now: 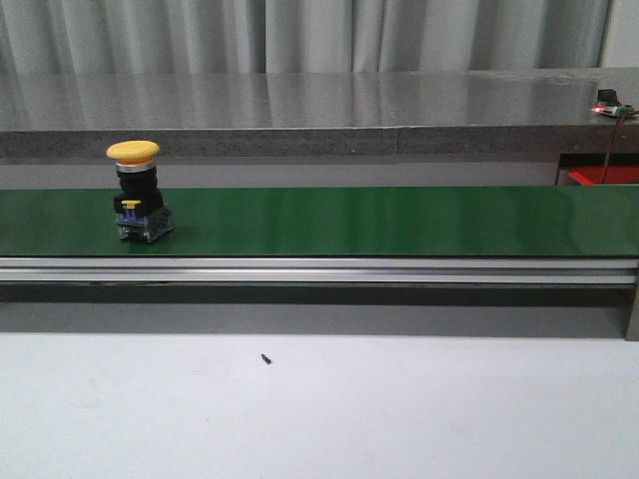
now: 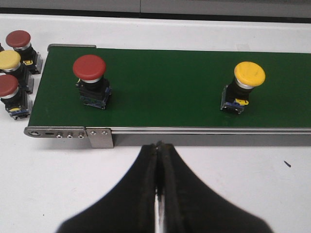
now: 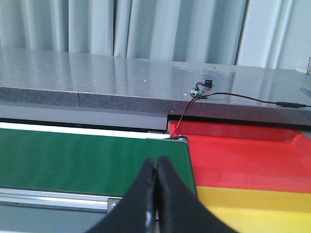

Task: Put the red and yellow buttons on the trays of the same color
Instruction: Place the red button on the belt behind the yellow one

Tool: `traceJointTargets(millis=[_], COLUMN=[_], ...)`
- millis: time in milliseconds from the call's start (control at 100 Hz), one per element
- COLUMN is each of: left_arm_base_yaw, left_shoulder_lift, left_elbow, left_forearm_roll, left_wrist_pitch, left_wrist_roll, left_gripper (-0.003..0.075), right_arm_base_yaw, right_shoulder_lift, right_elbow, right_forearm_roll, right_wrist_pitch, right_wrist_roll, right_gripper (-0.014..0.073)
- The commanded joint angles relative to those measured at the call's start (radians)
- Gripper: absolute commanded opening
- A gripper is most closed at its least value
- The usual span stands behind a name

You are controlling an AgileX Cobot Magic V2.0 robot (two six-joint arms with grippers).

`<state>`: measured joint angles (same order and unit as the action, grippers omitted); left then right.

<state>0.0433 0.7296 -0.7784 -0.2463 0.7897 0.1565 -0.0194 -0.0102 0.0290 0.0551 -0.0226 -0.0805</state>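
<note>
A yellow button stands upright on the green belt at the left of the front view. In the left wrist view the same yellow button and a red button stand on the belt. My left gripper is shut and empty over the white table, short of the belt's rail. My right gripper is shut and empty above the belt's end. Beside that end lie the red tray and the yellow tray. Neither gripper appears in the front view.
Three more buttons, two red and one yellow, stand on the white table off the belt's end. A grey stone ledge runs behind the belt. A wire lies on the ledge above the red tray. A small screw lies on the table.
</note>
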Motion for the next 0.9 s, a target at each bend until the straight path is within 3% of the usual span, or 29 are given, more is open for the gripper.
traceJointTargets(millis=[0,220,430,620,890], left_arm_base_yaw=[-0.009,-0.009,-0.009,-0.009,-0.009], left_shoulder_lift=[-0.023,-0.033,-0.033,-0.033,-0.033], left_elbow=[-0.008,-0.004,-0.004,-0.004,-0.004], left_forearm_roll=[-0.023,-0.023,-0.023,-0.023,-0.023], left_wrist_pitch=[-0.081,-0.079,-0.077,-0.055,-0.042], left_wrist_roll=[-0.003,-0.003,-0.003,-0.003,-0.003], left_gripper=[-0.0020,-0.0020,-0.0020,-0.0020,-0.0020], right_arm_base_yaw=[-0.004,-0.004,-0.004,-0.004,0.008], right_shoulder_lift=[-0.015,0.073,0.293,0.410,0.603], right_elbow=[-0.040,-0.155,-0.361,-0.394,-0.627], right_forearm_roll=[0.000,0.000,0.000,0.018,0.019], right_wrist_pitch=[-0.067,0.060,0.248,0.192,0.331], right_wrist_roll=[-0.004,-0.004,-0.004,-0.001,-0.001], right_gripper=[-0.0048,-0.0058,-0.0058,-0.0058,-0.0058])
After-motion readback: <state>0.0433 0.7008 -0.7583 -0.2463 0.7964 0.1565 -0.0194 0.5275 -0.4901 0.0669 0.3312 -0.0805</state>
